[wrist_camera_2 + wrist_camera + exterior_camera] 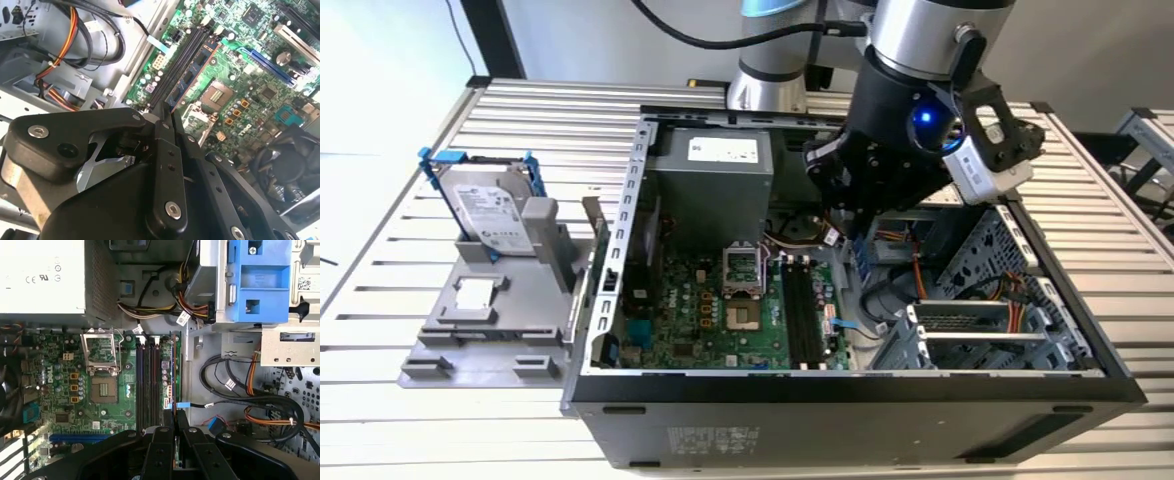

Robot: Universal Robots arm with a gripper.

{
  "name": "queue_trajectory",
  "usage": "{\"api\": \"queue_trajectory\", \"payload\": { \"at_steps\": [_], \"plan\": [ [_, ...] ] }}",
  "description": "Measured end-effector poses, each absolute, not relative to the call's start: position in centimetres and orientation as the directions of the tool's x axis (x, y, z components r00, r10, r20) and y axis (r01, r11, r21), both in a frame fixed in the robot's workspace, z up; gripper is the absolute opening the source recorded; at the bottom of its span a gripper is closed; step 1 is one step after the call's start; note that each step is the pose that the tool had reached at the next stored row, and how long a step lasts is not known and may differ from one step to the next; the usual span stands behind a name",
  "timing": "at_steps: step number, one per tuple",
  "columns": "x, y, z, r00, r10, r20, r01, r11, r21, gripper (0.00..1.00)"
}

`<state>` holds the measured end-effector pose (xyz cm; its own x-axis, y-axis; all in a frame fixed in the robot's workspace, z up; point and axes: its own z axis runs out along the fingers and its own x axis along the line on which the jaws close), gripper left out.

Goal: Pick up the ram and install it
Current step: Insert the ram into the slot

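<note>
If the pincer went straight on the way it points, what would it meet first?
Probably the right edge of the motherboard or the metal case floor beside it: the ram in the pincer would touch there first; depth unclear.

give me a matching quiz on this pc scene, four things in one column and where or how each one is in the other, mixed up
1 ram
2 hard drive
3 motherboard
4 gripper

a green, lying flat inside the case
b upright in a blue frame, outside the case
c shut, above the open case
d held by the gripper

Pairs: 1-d, 2-b, 3-a, 4-c
</note>
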<state>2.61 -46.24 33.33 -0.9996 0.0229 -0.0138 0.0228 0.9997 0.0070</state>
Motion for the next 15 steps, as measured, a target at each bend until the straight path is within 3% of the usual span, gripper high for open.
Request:
{"api": "queue_trajectory", "payload": {
  "at_steps": [15],
  "plan": [
    [2.0, -46.3, 31.6, -1.0, 0.026, 0.008, 0.026, 1.0, 0.005, 0.0]
  ]
}}
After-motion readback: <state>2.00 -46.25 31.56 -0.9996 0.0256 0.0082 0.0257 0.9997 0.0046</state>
